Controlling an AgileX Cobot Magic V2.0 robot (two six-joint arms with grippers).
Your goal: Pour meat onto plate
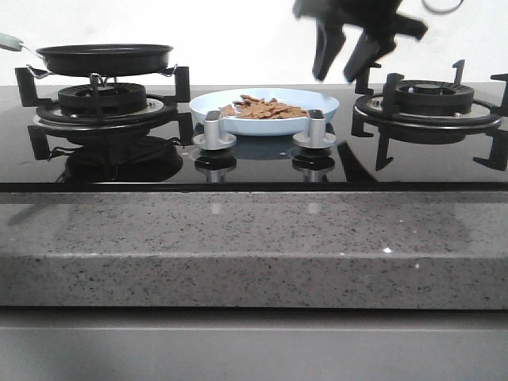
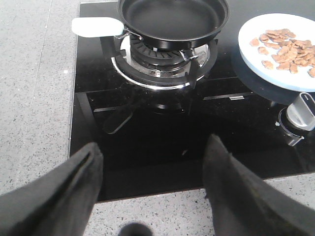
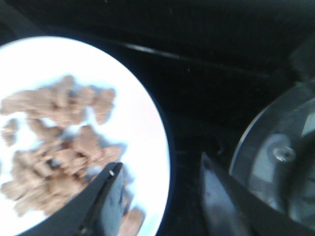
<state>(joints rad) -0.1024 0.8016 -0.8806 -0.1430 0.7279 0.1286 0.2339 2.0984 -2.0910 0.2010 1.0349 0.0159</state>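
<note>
The pale-blue plate (image 1: 317, 101) sits on the black glass hob between the two burners, with the reddish-brown meat (image 1: 262, 108) heaped in it. It shows in the left wrist view (image 2: 256, 54) and in the right wrist view (image 3: 142, 128), meat (image 3: 54, 162) on it. The black frying pan (image 1: 103, 57) rests empty on the left burner, its white handle (image 2: 96, 26) pointing left. My right gripper (image 1: 343, 73) hangs open and empty above the plate's right edge. My left gripper (image 2: 152, 157) is open and empty over the hob's front edge, out of the front view.
Two silver stove knobs (image 1: 215, 132) (image 1: 314, 130) stand in front of the plate. The right burner (image 1: 429, 99) has a bare black grate. A grey speckled stone counter (image 1: 238, 238) runs along the front and left of the hob.
</note>
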